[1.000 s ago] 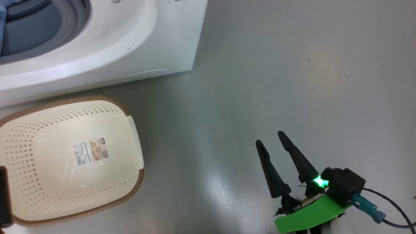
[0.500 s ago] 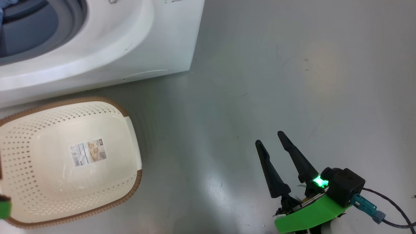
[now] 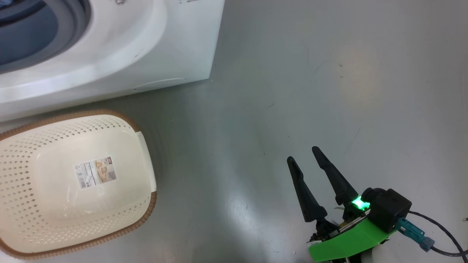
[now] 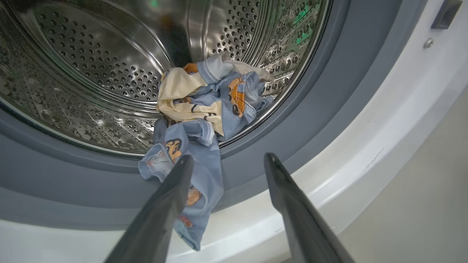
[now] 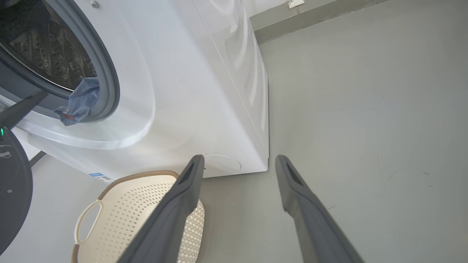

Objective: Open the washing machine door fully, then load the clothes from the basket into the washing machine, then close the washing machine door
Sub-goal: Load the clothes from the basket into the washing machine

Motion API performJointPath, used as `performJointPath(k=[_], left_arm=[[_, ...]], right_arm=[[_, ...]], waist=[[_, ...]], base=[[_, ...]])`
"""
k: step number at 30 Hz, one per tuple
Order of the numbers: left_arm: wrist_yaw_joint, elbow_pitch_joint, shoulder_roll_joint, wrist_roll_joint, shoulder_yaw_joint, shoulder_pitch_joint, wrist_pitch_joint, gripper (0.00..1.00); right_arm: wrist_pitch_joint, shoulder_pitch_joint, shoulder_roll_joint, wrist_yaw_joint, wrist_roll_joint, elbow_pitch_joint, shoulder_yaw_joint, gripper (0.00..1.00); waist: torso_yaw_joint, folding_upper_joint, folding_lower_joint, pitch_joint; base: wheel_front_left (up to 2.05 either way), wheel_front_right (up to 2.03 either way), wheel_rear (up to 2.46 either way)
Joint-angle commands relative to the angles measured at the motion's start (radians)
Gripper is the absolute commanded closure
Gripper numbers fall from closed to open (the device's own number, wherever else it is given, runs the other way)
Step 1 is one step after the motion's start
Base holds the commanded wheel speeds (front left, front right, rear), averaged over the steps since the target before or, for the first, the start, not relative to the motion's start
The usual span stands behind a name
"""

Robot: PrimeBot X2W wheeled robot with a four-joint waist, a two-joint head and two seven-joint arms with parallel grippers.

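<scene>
The washing machine (image 3: 109,47) stands at the upper left with its mouth uncovered. In the left wrist view the clothes (image 4: 208,98) lie in the steel drum, and one light-blue piece hangs out over the grey rubber ring (image 4: 321,95). My left gripper (image 4: 227,160) is open just in front of that hanging piece, holding nothing. The same piece (image 5: 78,100) also shows in the right wrist view. The basket (image 3: 22,182) sits on the floor below the machine, with a label sticker on its bottom. My right gripper (image 3: 302,153) is open over bare floor. A black curved edge (image 5: 12,190) may be the washing machine door; I cannot tell.
Grey floor (image 3: 329,91) spreads to the right of the machine and basket. A wall base (image 5: 310,18) runs behind the machine. A thin dark cable (image 3: 438,233) trails from my right wrist at the lower right.
The head view has shifted slightly, so machine and basket sit further left. The part of my left arm at the lower left edge has left that view. The right gripper has not moved.
</scene>
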Motion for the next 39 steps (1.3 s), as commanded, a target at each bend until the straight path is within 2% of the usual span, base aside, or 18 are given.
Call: performJointPath(k=[1, 7, 11, 21, 29, 34, 39], left_arm=[[0.005, 0.000, 0.059, -0.010, 0.033, -0.027, -0.004, 0.00], [0.005, 0.091, 0.123, -0.088, -0.055, -0.130, 0.078, 0.00], [0.005, 0.124, 0.140, -0.117, -0.098, -0.198, 0.155, 0.00], [0.010, 0.225, 0.119, -0.139, -0.171, -0.316, 0.284, 0.00], [0.046, 0.284, 0.110, -0.142, -0.151, -0.352, 0.265, 0.00], [0.051, 0.304, 0.117, -0.134, -0.148, -0.355, 0.244, 0.00], [0.051, 0.329, 0.120, -0.131, -0.169, -0.353, 0.276, 0.00]], right_arm=[[-0.005, 0.015, 0.000, 0.003, 0.003, -0.023, 0.025, 0.00], [-0.005, 0.017, 0.000, 0.003, 0.005, -0.021, 0.026, 0.00], [-0.005, 0.017, 0.000, 0.003, 0.008, -0.020, 0.029, 0.00], [-0.005, 0.021, 0.000, 0.003, 0.018, -0.022, 0.038, 0.00], [-0.005, 0.025, 0.000, 0.003, 0.025, -0.026, 0.038, 0.00], [-0.005, 0.025, 0.000, 0.003, 0.026, -0.023, 0.037, 0.00], [-0.005, 0.021, 0.000, 0.003, 0.028, -0.021, 0.042, 0.00]], waist=[[0.001, 0.0000, -0.0001, -0.001], [0.002, 0.0000, -0.0001, -0.003], [0.000, 0.0000, -0.0001, 0.000], [-0.017, 0.0000, -0.0001, 0.007], [-0.023, 0.0000, -0.0001, 0.009], [-0.018, 0.0000, -0.0001, 0.007], [-0.017, 0.0000, -0.0001, 0.008]], base=[[0.00, 0.00, 0.00], [0.00, 0.00, 0.00], [0.00, 0.00, 0.00], [0.00, 0.00, 0.00], [0.00, 0.00, 0.00], [0.00, 0.00, 0.00], [0.00, 0.00, 0.00]])
